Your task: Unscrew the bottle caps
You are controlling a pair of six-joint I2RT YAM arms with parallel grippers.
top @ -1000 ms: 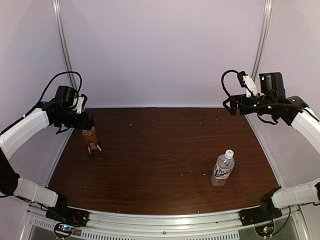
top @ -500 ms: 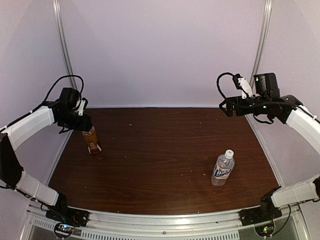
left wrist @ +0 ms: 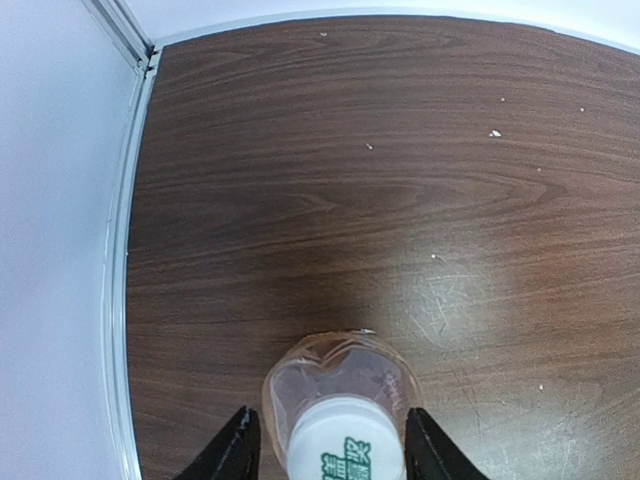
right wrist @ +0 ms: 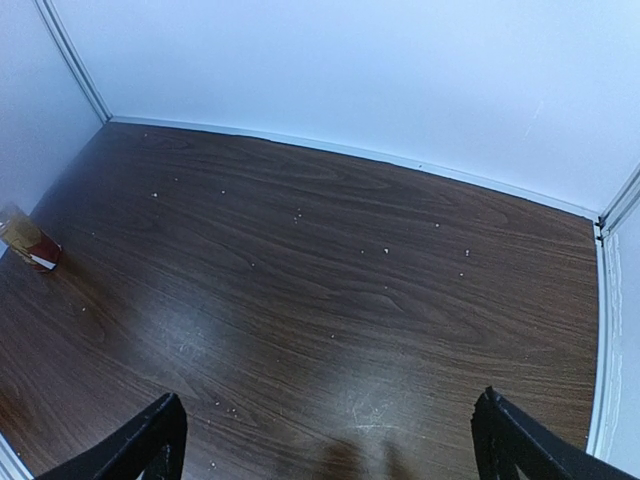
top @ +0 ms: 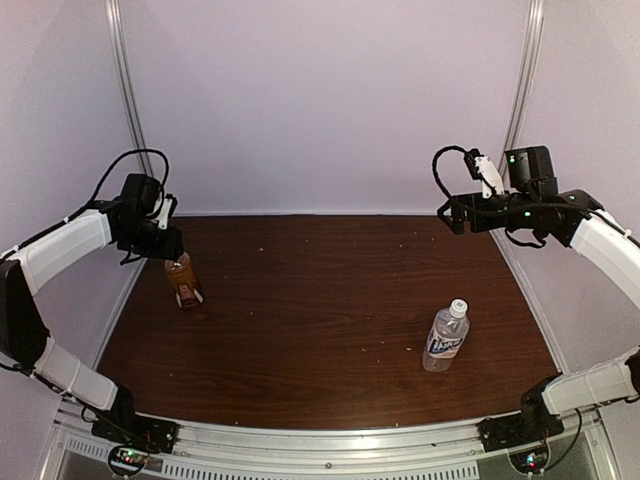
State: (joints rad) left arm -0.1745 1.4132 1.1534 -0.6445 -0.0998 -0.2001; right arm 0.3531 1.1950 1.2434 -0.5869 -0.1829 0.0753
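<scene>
Dark wood table [top: 330, 300], left pincer [left wrist: 328, 412] apart around white cap [left wrist: 345, 442], right pincer [right wrist: 330, 396] wide apart.

Wood tbl [top: 320, 325]: amber btl [top: 184, 282], clear btl [top: 446, 338]

We log left arm [top: 62, 245] and right arm [top: 612, 250]: white shells, black joints, black wrist blocks. Black cables [top: 126, 158] loop above each wrist. Green lights [top: 512, 158] on right one. Fingers [right wrist: 140, 445] black, tapered.

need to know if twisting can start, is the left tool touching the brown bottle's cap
Cannot tell. In the left wrist view the left tool straddles the white cap, its fingers close beside it, but the frame edge hides any contact.
</scene>
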